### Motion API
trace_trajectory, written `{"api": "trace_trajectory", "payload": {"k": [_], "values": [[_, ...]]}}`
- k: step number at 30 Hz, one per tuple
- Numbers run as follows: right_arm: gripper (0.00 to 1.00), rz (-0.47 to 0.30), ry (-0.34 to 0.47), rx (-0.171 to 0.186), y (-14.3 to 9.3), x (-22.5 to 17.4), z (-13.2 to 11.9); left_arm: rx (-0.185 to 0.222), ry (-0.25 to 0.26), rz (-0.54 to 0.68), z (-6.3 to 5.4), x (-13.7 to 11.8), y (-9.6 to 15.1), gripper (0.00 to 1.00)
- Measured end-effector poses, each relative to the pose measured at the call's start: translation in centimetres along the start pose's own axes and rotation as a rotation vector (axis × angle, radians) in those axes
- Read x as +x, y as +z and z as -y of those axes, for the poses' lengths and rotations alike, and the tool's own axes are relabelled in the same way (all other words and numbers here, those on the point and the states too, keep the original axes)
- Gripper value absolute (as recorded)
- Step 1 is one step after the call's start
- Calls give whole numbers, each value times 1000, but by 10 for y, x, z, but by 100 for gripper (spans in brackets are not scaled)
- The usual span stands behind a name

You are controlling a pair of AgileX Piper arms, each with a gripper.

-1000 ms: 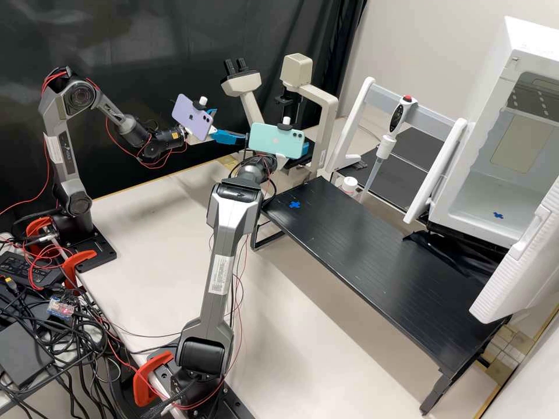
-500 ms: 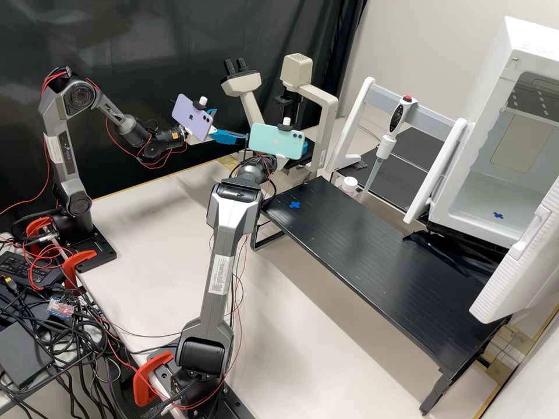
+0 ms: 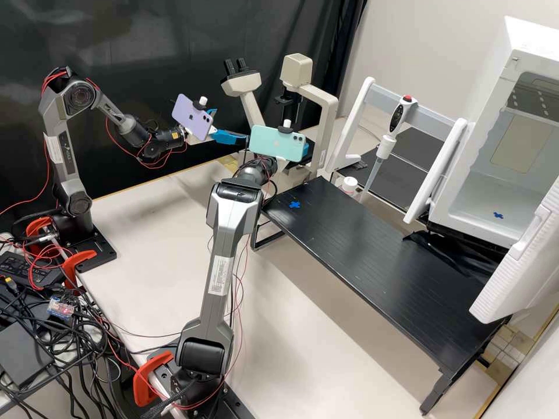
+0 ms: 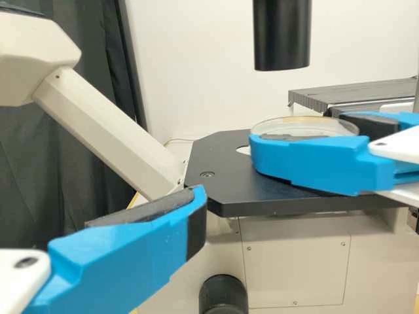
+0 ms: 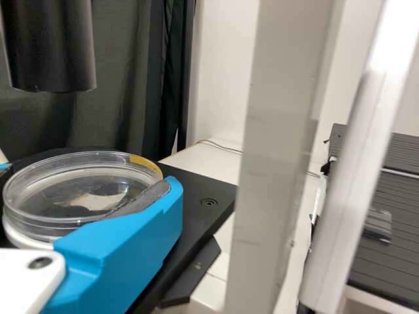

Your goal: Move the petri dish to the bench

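At the stage [image 4: 226, 186], the right end effector [image 3: 305, 148] grips a petri dish [image 5: 82, 190], left end effector [image 3: 232, 124] wide.

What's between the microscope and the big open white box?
The high view shows a pipette on a grey-and-white rack, and a small white jar.
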Motion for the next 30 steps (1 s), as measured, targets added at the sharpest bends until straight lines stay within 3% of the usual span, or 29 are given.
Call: {"api": "trace_trajectory", "payload": {"k": [7,26,30], "values": [[0,-20,27,20,7,-17,-1,0,0,0,0,0,0,100],[0,-137,84,7,26,-108,-14,0,0,0,0,0,0,100],[0,-148,147,41,42,-131,-25,0,0,0,0,0,0,100]]}}
